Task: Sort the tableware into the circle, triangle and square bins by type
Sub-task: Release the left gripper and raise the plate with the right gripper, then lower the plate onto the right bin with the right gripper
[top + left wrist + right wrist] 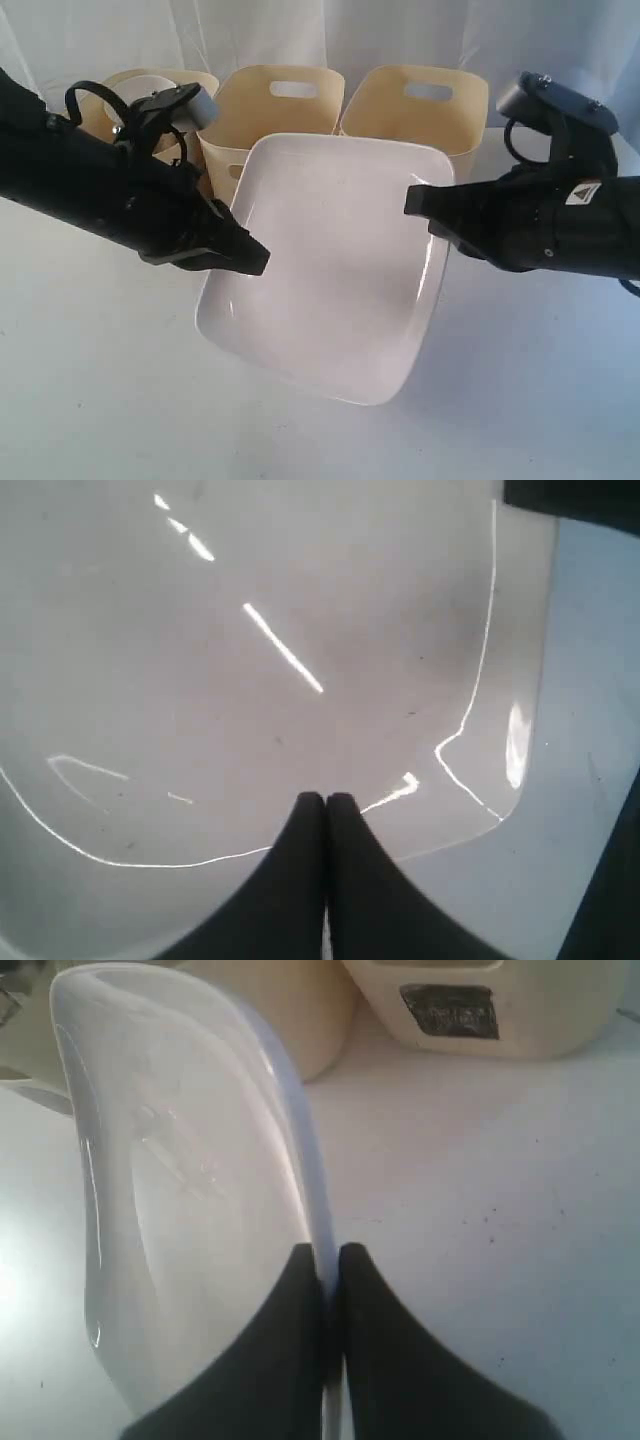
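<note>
Your right fingers (300, 1290) are pinching the rim of the white plate (330, 270), which is tilted just in front of the bins (280, 100) along the surface (520, 400) back edge; left fingers (305, 825) pressed together at its opposite edge

I have three bins in a row at the back of the table (100, 400): the left bin (130, 78), the middle bin (280, 110) and the right bin (420, 120), side by side and close together. In front of them, in the middle, the large plate (330, 270) is tilted, its far edge raised before the middle and right bins and its near corner low toward the front. My left gripper (255, 258) is at the plate's left edge. My right gripper (412, 200) is at its right edge, with the rim between the fingers. My left arm crosses in front of the left bin.
</note>
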You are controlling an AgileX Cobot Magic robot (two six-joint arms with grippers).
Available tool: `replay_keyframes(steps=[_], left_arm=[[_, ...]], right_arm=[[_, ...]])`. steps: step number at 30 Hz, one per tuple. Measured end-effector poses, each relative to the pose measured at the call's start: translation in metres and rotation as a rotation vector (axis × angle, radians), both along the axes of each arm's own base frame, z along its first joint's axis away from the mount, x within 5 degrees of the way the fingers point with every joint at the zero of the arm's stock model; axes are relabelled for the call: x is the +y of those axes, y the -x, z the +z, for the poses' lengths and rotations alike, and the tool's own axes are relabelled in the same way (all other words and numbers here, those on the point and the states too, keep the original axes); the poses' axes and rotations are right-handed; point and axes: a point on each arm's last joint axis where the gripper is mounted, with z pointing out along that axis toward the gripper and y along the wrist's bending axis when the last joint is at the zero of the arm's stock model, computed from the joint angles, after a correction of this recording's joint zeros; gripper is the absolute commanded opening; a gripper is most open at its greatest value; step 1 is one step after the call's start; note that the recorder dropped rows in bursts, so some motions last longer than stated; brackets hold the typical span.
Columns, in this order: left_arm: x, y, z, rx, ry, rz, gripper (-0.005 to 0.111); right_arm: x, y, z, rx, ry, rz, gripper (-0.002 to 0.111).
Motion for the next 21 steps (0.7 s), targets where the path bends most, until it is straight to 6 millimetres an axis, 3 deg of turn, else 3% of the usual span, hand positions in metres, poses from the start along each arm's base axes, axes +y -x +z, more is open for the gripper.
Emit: replay_keyframes(steps=[8, 16, 21], left_arm=[[0.000, 0.000, 0.000, 0.002, -0.001, 0.002, 0.000], [0.007, 0.009, 0.017, -0.068, -0.001, 0.001, 0.000], [0.022, 0.016, 0.030, -0.117, -0.060, 0.055, 0.000]], right_arm=[[-0.006, 0.005, 0.014, -0.087, 0.029, 0.015, 0.000], [-0.024, -0.009, 0.026, -0.172, 0.025, -0.082, 0.000], [-0.032, -0.023, 0.046, -0.261, 0.031, -0.127, 0.000]])
